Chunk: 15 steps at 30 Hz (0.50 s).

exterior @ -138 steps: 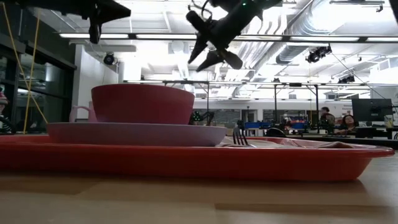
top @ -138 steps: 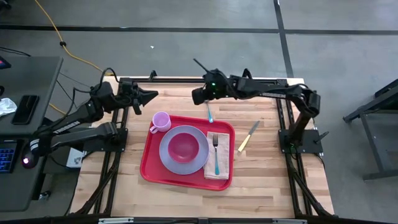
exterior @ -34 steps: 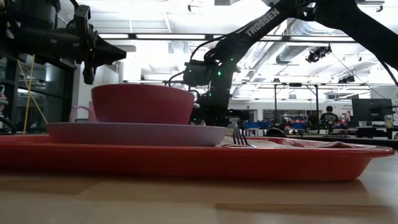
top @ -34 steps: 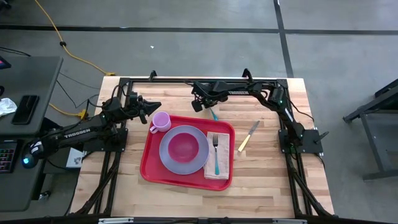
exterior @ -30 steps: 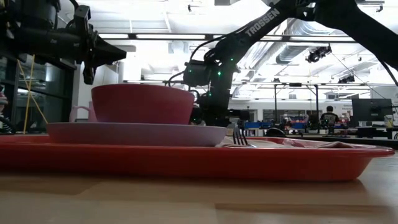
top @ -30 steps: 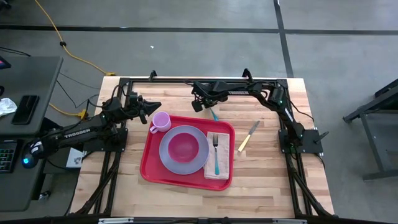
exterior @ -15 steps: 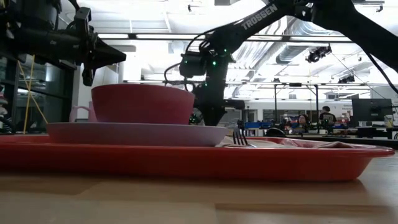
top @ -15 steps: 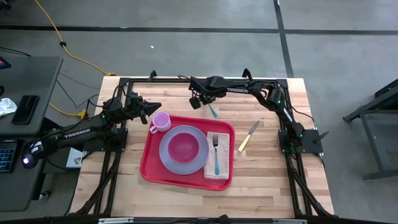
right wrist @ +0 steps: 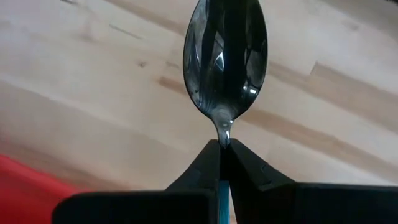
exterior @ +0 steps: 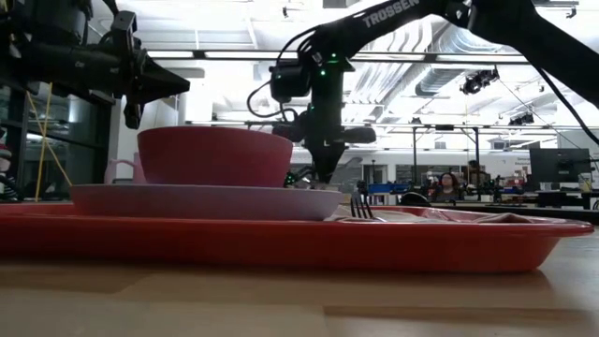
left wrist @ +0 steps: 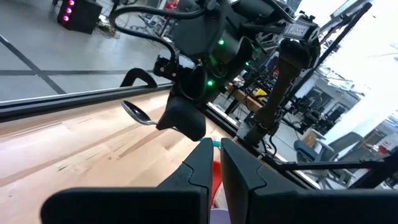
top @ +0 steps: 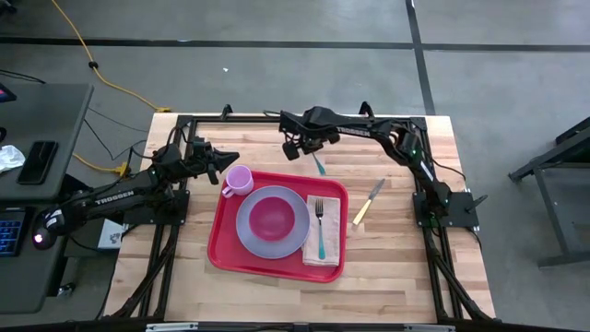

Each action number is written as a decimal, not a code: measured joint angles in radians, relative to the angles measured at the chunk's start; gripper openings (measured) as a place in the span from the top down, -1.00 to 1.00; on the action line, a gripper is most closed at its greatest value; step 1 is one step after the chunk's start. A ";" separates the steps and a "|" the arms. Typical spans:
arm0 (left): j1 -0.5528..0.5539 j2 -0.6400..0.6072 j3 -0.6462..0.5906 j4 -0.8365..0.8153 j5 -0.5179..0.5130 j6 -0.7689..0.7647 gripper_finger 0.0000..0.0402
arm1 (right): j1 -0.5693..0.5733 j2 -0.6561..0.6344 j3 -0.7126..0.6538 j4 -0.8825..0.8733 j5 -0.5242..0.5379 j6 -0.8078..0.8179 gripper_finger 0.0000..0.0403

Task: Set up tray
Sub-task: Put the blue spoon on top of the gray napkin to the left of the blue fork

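Note:
The red tray [top: 224, 242] lies mid-table. It carries a lavender plate [top: 249, 235] with a magenta bowl [top: 270, 217], a pink cup [top: 239, 179] and a teal-handled fork [top: 320, 235] on a napkin. My right gripper [top: 311, 153] stands just beyond the tray's far rim, shut on a teal-handled spoon [top: 319, 166]. My left gripper [top: 230, 155] hovers slightly open and holding nothing, just beyond the cup on its far left side. It points toward the right arm. My right gripper pinches the spoon's thin metal neck [right wrist: 224, 134], just behind its bowl [right wrist: 225, 56], between the two fingertips. The fingers come from above, pointing down, across the spoon. The spoon lies about level; the bowl [left wrist: 134, 112] looks several centimetres off the wood, and the handle's end I cannot judge.
A yellow-handled knife [top: 369, 201] lies on the wood right of the tray. A black frame rail [top: 267, 120] runs along the table's far edge. Bare wood lies between that rail and the tray.
My right gripper has come down and tipped over until its fingers point down, drifting slightly toward the tray. It has shut on the spoon, which has shifted a little with it.

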<state>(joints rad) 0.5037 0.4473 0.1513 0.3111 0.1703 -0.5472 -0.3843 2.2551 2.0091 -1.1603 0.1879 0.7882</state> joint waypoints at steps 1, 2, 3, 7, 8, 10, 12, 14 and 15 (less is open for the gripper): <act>0.000 0.000 0.000 0.000 0.006 0.004 0.69 | 0.005 0.000 0.000 -0.006 0.000 0.014 0.97; 0.000 0.000 0.000 0.000 0.011 0.009 0.69 | 0.011 0.000 0.000 -0.014 -0.003 0.021 0.97; 0.000 0.000 0.000 0.000 0.020 0.012 0.69 | 0.017 0.000 0.000 -0.021 -0.005 0.026 0.98; 0.000 0.000 0.000 0.000 0.049 0.014 0.69 | 0.044 -0.001 0.000 -0.056 -0.007 0.076 0.99; 0.000 0.000 0.000 0.000 0.055 0.015 0.69 | 0.050 -0.002 0.000 -0.068 -0.008 0.088 0.98; 0.000 0.000 0.000 0.000 0.064 0.016 0.69 | 0.064 -0.002 0.000 -0.098 -0.011 0.117 0.97; 0.000 0.000 0.000 0.000 0.082 0.016 0.69 | 0.079 -0.002 0.000 -0.130 -0.013 0.149 0.98; 0.000 0.000 0.000 0.000 0.098 0.016 0.69 | 0.098 -0.002 0.000 -0.153 -0.021 0.178 0.99; 0.000 0.000 0.000 0.000 0.108 0.016 0.69 | 0.109 -0.002 0.000 -0.162 -0.022 0.195 0.99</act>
<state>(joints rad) 0.5037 0.4469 0.1513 0.3111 0.2783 -0.5316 -0.2757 2.2532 2.0094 -1.3220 0.1661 0.9827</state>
